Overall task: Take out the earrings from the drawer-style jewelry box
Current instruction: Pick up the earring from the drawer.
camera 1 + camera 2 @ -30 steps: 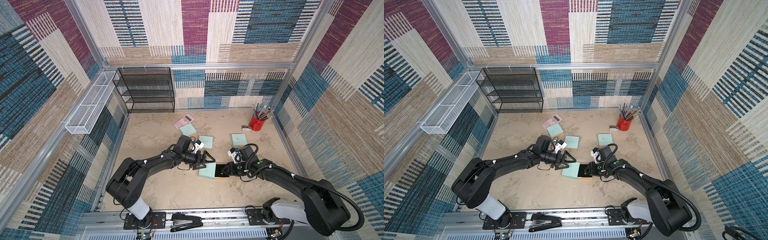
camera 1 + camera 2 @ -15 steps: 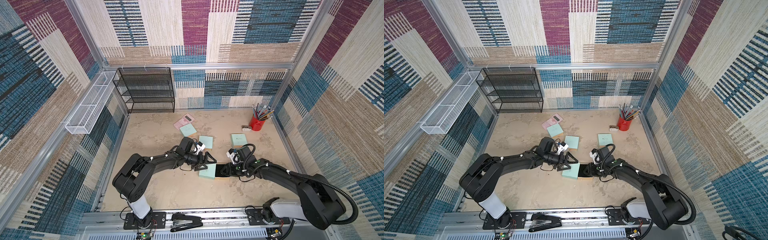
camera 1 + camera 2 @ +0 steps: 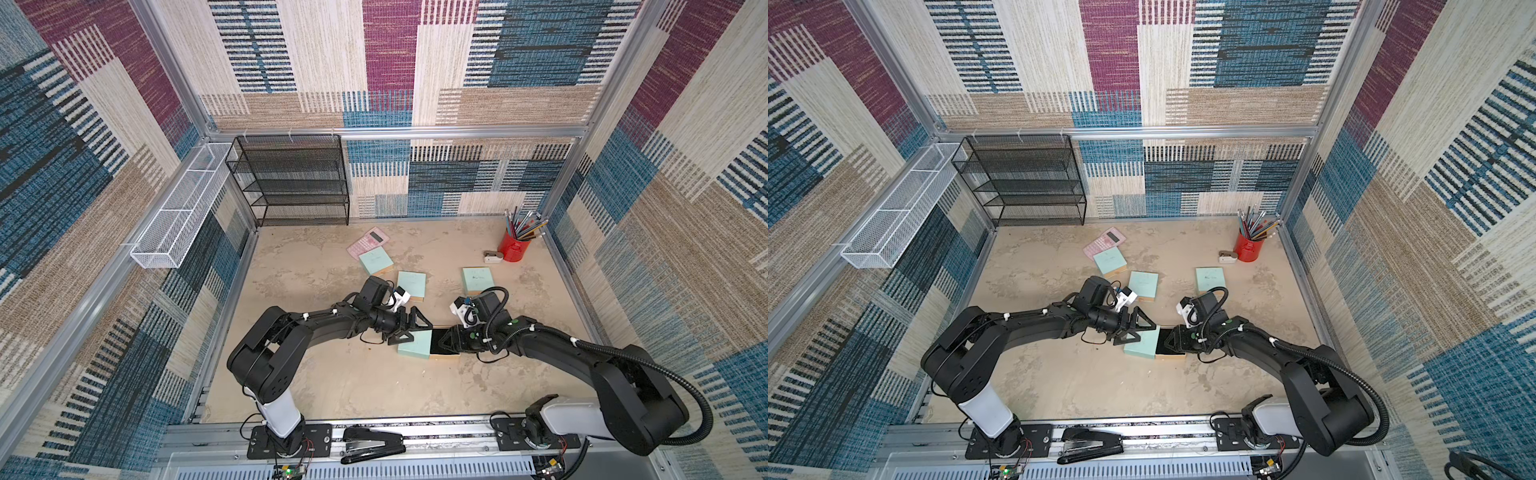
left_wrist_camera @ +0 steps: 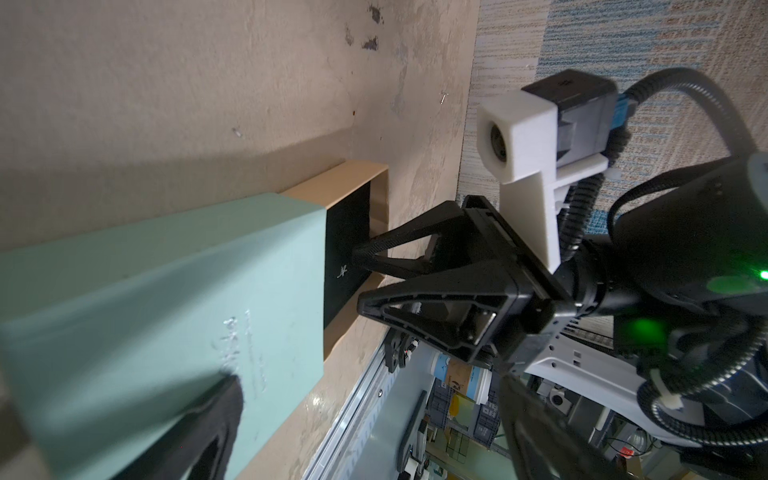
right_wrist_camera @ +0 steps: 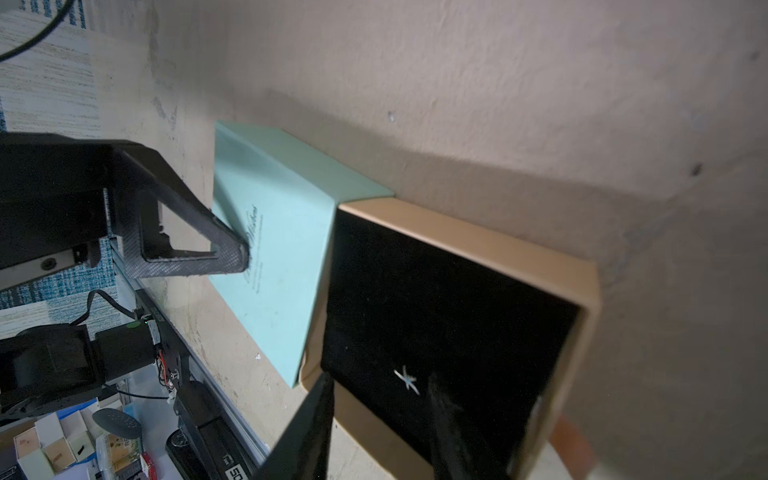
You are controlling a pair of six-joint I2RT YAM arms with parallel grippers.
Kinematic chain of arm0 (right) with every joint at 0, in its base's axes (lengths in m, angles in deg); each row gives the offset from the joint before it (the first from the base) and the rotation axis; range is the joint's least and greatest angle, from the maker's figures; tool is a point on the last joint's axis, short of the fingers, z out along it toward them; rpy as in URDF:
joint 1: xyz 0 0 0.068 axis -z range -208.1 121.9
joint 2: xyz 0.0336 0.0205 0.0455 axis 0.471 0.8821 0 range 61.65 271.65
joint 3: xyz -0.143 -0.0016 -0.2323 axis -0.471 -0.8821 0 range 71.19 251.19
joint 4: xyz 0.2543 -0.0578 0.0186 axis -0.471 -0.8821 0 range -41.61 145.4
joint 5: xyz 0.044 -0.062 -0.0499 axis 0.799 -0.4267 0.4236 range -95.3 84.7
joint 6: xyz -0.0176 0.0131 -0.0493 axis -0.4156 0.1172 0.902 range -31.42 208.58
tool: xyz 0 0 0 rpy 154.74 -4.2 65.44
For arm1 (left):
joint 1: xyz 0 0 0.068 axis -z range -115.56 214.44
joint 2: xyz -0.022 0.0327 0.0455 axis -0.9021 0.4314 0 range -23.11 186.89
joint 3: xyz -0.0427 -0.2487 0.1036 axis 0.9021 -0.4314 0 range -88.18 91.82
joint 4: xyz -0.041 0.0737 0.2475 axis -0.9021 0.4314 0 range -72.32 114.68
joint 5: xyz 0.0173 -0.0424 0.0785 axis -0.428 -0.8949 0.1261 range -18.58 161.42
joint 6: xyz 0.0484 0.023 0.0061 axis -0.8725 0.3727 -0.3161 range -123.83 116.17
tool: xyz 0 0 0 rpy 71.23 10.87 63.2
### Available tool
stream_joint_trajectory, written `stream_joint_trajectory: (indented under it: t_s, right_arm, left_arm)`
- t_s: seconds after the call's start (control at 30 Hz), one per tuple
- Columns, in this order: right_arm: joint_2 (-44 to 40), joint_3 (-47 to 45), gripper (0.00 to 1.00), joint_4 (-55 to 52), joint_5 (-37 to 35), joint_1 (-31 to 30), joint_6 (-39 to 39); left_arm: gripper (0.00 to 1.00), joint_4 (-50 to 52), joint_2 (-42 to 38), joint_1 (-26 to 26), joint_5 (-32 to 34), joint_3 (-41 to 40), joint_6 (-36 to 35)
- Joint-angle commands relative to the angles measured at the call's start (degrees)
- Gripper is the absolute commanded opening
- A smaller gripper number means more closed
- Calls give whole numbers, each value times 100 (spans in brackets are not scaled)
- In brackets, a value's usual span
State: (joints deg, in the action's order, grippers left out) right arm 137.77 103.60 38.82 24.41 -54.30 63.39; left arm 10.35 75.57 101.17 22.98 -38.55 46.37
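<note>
The mint-green jewelry box lies mid-floor with its black-lined, tan-rimmed drawer pulled out to the right. One of the earrings, a tiny pale star shape, lies on the black lining. My right gripper is partly open and astride the drawer's near wall, one finger inside on the lining and one outside. The earring is just ahead, between the fingers. My left gripper is wide open, and one of its fingertips rests on the box top.
Three more mint boxes lie behind the arms, next to a pink calculator. A red pencil cup stands at the back right. A black mesh shelf stands at the back left and a black stapler lies on the front rail.
The left arm's elbow has shifted a little to the right while its gripper stays at the box. The right gripper holds its place at the drawer.
</note>
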Motion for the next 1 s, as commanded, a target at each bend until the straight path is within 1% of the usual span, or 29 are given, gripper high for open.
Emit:
stream_joint_trajectory:
  t_s: [0.0, 0.2, 0.47, 0.57, 0.7, 0.97]
  right_arm:
    - [24, 29, 40, -3, 38, -5, 132]
    - [89, 10, 39, 21, 100, -17, 109]
    - [99, -39, 37, 190, 357, -25, 76]
    - [112, -50, 34, 235, 405, -26, 58]
    - [62, -68, 34, 278, 461, -26, 33]
    - [97, -94, 27, 271, 323, -24, 31]
  left_arm:
    - [96, 131, 25, 9, 59, 6, -141]
    - [96, 105, 56, 18, 57, -3, -122]
    - [96, 105, 64, 27, 63, -3, -121]
    - [96, 95, 64, 26, 59, -5, -112]
    - [96, 95, 64, 27, 50, 8, -113]
    - [95, 87, 73, 26, 53, -10, -105]
